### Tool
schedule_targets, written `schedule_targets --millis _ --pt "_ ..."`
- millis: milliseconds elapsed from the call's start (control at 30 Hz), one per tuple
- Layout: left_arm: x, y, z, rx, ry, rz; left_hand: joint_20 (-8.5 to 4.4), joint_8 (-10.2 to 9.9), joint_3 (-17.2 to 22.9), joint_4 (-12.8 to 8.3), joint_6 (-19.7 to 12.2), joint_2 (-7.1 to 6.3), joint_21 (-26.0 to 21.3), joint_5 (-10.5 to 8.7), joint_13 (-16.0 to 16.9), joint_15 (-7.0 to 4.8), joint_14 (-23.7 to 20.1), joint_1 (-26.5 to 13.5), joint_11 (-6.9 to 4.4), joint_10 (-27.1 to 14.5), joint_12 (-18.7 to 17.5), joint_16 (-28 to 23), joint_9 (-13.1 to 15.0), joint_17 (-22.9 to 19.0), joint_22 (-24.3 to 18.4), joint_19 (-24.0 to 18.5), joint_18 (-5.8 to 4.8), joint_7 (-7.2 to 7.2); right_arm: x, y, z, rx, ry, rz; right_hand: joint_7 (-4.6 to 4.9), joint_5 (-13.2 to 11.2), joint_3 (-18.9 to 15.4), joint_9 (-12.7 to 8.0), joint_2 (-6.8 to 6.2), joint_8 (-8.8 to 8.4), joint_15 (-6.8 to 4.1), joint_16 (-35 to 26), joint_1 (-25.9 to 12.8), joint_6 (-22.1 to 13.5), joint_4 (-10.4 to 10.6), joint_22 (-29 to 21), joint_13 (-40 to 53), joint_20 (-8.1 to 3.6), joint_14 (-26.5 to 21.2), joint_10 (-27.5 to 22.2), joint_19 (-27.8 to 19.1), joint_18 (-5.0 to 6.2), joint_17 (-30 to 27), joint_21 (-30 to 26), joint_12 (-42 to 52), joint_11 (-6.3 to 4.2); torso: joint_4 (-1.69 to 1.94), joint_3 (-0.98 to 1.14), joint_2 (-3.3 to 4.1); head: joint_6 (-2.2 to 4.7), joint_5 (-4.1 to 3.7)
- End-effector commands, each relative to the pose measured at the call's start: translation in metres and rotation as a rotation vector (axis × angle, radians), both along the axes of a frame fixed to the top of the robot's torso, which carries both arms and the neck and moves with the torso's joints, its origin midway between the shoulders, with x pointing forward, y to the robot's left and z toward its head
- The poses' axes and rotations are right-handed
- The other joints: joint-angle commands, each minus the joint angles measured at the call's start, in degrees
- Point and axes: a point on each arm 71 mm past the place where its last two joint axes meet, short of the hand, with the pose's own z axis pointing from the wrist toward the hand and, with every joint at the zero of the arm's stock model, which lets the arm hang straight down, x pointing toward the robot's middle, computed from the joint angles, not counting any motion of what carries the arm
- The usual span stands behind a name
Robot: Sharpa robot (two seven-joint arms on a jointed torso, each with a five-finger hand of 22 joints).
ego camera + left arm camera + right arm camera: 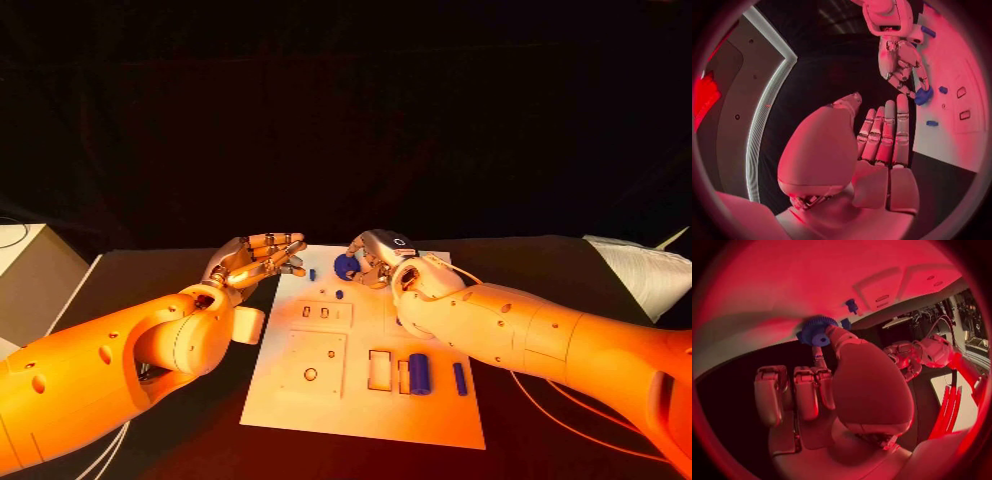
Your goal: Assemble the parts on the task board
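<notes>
- The white rectangular task board [296, 395] lay flat in the middle of the black table [159, 270], between the two white arms.
- The right hand [384, 258] hovered over the board's far edge, pinching a small round blue toothed gear [816, 331] between thumb and fingertip; its other fingers were curled in below.
- The left hand [257, 256] was held just beside the board's far left corner, fingers straight and together, palm up, holding nothing.
- A blue cylinder [420, 372] and a slim blue bar [460, 378] lay on the board's near right part; two tiny blue pegs [932, 123] sat near its far edge.
- The step in hand looked like seating the gear.
- Next, I judged, the right hand must lower the gear squarely onto its post, and which post I could not tell.
</notes>
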Motion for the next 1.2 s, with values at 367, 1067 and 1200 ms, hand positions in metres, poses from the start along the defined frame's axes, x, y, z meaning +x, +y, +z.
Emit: schedule_targets --millis 367,1067,1200 --pt "-0.0003 -0.001 0.0014 -0.003 -0.012 -0.008 -0.03 -0.19 -0.2 -0.05 -0.42 -0.02 0.2 -0.16 0.06 0.07 -0.39 0.37 -0.16 -0.4 0.17 0.38 -0.06 -0.08 0.05 -0.38 0.71 1.77 -0.0027 0.0082 0.0061 -0.004 -0.038 0.028 -0.03 0.14 0.44 0.11 0.31 0.34 -0.16 0.24 -0.11 0.31 -0.09 13.78 15.07 -0.24 5.97 6.09 5.42 -0.67 15.09 0.37 0.12 -0.14 0.13 -0.03 0.04 -0.12 0.13" --pt "0.0001 -0.0026 0.0011 -0.004 -0.012 -0.01 0.0 -0.2 -0.22 -0.04 -0.42 -0.03 0.31 -0.16 0.06 0.1 -0.51 0.38 -0.15 -0.41 0.17 0.45 -0.07 -0.17 0.09 -0.54 0.7 1.77 0.005 0.0095 0.0029 -0.088 0.039 0.031 0.01 0.01 0.48 0.07 0.02 0.28 -0.17 0.24 -0.36 0.2 -0.17 13.75 15.07 -0.25 5.97 6.09 5.41 -0.65 15.09 0.31 0.12 -0.11 0.08 -0.01 0.03 -0.34 0.09" --pt "0.0001 -0.0027 0.0011 -0.004 -0.011 -0.01 0.0 -0.2 -0.22 -0.04 -0.42 -0.03 0.31 -0.16 0.06 0.1 -0.51 0.38 -0.15 -0.41 0.17 0.45 -0.07 -0.17 0.09 -0.54 0.7 1.77 0.006 0.0096 0.0022 -0.094 0.045 0.03 0.01 -0.01 0.48 0.06 0.0 0.27 -0.17 0.24 -0.39 0.18 -0.17 13.76 15.07 -0.25 5.97 6.09 5.41 -0.66 15.09 0.33 0.12 -0.11 0.11 -0.04 0.09 -0.44 0.15"
